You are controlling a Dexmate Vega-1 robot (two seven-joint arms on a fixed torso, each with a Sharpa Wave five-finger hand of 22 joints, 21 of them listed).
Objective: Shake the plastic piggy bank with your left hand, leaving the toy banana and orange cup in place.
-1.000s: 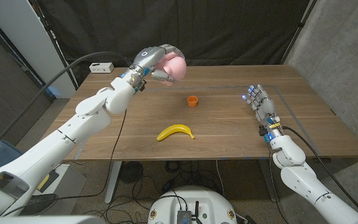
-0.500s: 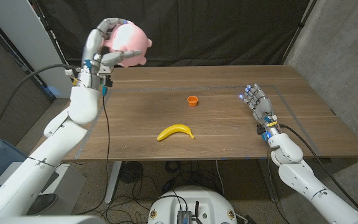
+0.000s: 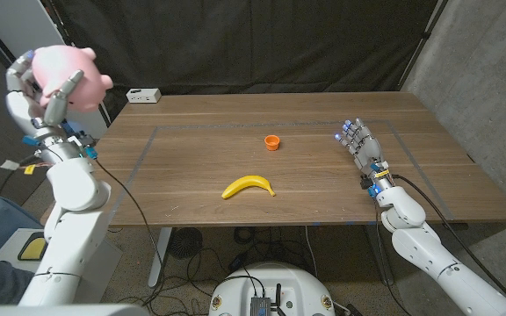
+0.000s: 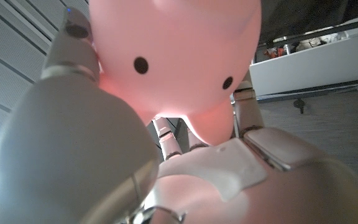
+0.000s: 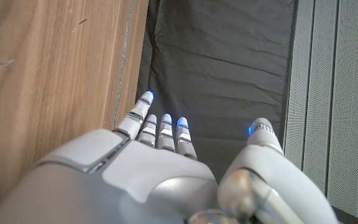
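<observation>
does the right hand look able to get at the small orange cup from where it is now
Probably yes. The right hand is open beside the table's right side, and bare wooden table lies between it and the small orange cup. The yellow toy banana lies nearer the front, out of that path.

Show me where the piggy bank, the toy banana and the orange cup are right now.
piggy bank (image 3: 75, 72), head view, on its pink body above the left hand's fingers.
toy banana (image 3: 248, 186), head view, middle of its curve.
orange cup (image 3: 272, 142), head view, on its rim.
</observation>
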